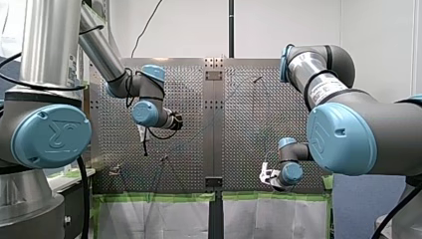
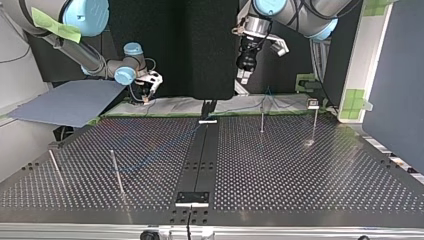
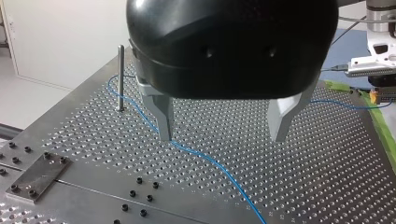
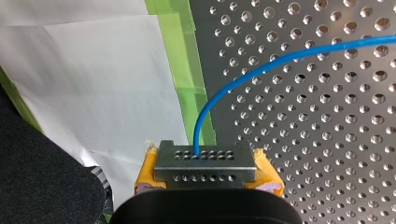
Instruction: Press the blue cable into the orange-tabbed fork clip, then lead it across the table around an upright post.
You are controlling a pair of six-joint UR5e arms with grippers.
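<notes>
**Right now the blue cable (image 3: 205,158) is lying slantwise under our open left hand (image 3: 222,137)**

We are hovering our left hand above the perforated surface (image 3: 303,186), its metal fingers (image 3: 164,116) spread wide with nothing between them. The cable is lying flat on the surface below and running diagonally. It is passing almost under one finger rather than through the middle of the gap, so its long axis is crossing the finger line at a slant. One way it is curving off toward the upright post (image 3: 121,77). The other way it is running out of the left wrist view.

Our right hand (image 4: 208,170) is clamping its yellow pads (image 4: 267,172) on the cable's end by the green tape (image 4: 187,70) at the surface's edge. So the right hand is already gripping the cable, and the left is the one nearer its mid-span. We are judging that the left hand needs to shift sideways to centre the cable before closing on it.

We are not finding the orange-tabbed fork clip with any certainty. A small fixture (image 2: 313,104) at the top view's right may be it, but its colour is too small to read. We cannot tell whether the cable is touching the post or only passing beside it. In the front and top views the cable is showing only as a faint line.
</notes>
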